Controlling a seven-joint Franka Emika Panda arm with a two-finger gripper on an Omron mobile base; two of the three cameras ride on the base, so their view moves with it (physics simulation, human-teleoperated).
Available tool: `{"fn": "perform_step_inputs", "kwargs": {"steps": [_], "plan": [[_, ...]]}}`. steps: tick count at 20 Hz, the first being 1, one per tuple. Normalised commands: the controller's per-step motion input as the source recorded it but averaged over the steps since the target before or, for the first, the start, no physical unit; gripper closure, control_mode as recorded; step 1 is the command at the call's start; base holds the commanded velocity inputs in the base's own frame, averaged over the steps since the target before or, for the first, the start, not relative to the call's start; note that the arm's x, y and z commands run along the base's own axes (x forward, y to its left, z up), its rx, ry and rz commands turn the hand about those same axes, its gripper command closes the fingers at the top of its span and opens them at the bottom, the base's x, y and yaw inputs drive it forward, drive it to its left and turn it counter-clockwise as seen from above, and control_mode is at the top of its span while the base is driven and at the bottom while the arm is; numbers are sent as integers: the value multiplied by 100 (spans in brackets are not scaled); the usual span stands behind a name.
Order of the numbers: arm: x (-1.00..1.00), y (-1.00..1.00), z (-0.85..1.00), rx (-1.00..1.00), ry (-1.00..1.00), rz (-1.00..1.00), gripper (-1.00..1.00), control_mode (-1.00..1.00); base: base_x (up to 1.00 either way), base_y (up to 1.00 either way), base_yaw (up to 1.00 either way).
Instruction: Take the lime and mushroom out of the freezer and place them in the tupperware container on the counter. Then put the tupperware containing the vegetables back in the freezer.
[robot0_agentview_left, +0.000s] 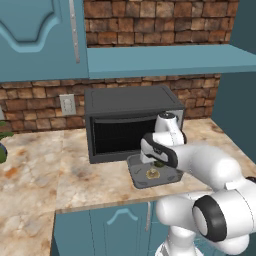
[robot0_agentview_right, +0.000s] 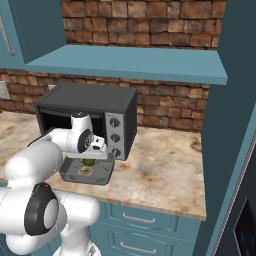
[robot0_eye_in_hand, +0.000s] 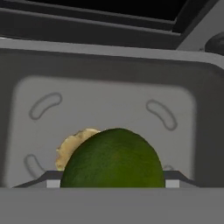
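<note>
Beige and tan marbled stone formed the counter (robot0_agentview_left: 75, 180), backed by a red-brown brick wall and carrying a black toaster oven (robot0_agentview_left: 131, 120) with an open front. Just in front of the oven lay the tupperware container (robot0_agentview_right: 102, 178), a shallow dark grey rectangular tray with rounded corners and a raised rim. Above it hovered the white arm's two-finger gripper (robot0_agentview_right: 89, 161), with the small, round, smooth-skinned dark green lime (robot0_eye_in_hand: 113, 158) between its fingers, which stood well spread around the fruit; whether they pressed on it or had let go could not be told. On the tray floor, partly behind the lime in the hand view, rested the pale tan lumpy mushroom (robot0_eye_in_hand: 72, 146).

By judgement, the lime would be light and firm but slick and apt to roll, so it is best pinched across its widest girth. The mushroom looked soft and easily bruised. The tray appeared stiff and light, its contents free to slide; one long rim wall, held level, would be the likeliest place to grasp it.
</note>
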Motion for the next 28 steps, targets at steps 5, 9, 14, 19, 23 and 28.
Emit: {"fn": "perform_step_inputs", "kwargs": {"steps": [5, 9, 14, 19, 23, 28], "plan": [[4, -1, 0, 7, 0, 0, -100, -100, 0, 0, 0], [0, 2, 0, 8, 0, 0, -100, -100, 0, 0, 0], [-23, 47, 16, 2, -6, 0, -100, -100, 0, 0, 0], [-52, 98, 39, 0, -2, -3, -100, -100, 0, 0, 0], [-10, 25, -2, 0, 9, -7, -100, -100, 0, 0, 0], [20, 11, -21, -3, 3, -7, -100, -100, 0, 0, 0]]}}
